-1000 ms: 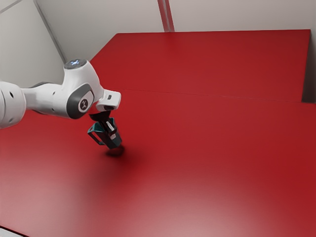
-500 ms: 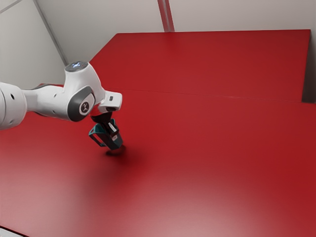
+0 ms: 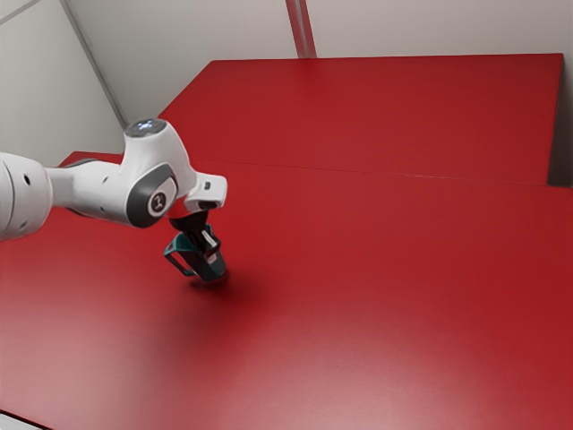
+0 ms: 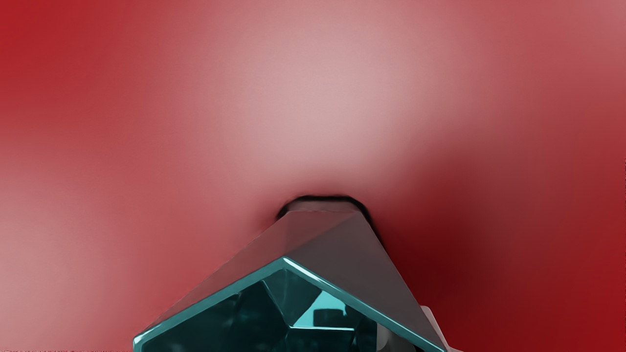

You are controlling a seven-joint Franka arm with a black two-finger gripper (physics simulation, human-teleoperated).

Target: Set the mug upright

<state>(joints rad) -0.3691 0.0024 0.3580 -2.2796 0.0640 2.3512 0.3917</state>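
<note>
One arm [image 3: 103, 190], cut off at the exterior view's left edge, carries one tool [image 3: 212, 246], closed on the wall of one mug [image 3: 207, 270], with one finger inside and one outside. The mug is tilted above one bench [image 3: 376, 269], its single handle [image 3: 177, 262] toward the exterior view's left; base contact cannot be determined. In the wrist view, the frame edge cuts off the near rim and most of both fingers.

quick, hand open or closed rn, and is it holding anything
Hand: closed, holding the mug, which is tilted, not upright.
</note>
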